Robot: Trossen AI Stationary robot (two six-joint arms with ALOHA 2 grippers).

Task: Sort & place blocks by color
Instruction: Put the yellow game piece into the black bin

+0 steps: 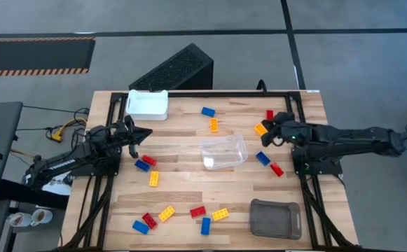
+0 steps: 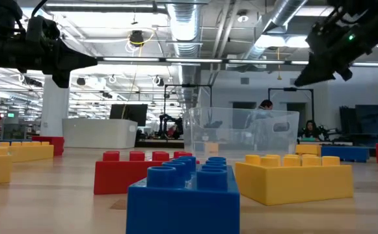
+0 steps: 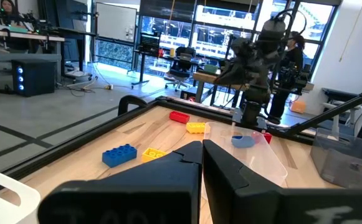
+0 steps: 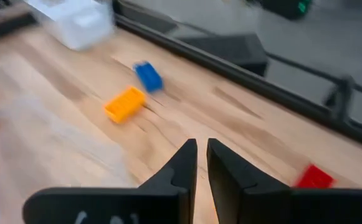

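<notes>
- Blocks (image 1: 153, 178) lie scattered over the wooden table (image 1: 182, 199) in the high view: a red-and-blue pair and a yellow one at centre left, a cluster of blue, red and yellow ones along the lower middle, a blue and an orange one at upper centre, and more red, blue and orange ones at the right.
- White tray (image 1: 147, 103) at upper left looks bare inside, as far as the high view shows.
- Clear tray (image 1: 225, 152) at the centre seems to hold nothing; no coloured block lies within its walls.
- Grey tray (image 1: 275, 218) at lower right also shows no block in it.
- Judging from this, sorting has barely begun or not at all: every visible block sits loose on the wood, and all remain to be grouped by colour.
- Left gripper (image 3: 202, 148) hovers at centre left of the high view, just above the red-and-blue pair; its wrist view shows the fingers pressed nearly together with nothing between them.
- Right gripper (image 4: 201, 149) hangs at the upper right, near the orange block (image 1: 260, 129); its fingers leave only a thin slit and carry nothing.
</notes>
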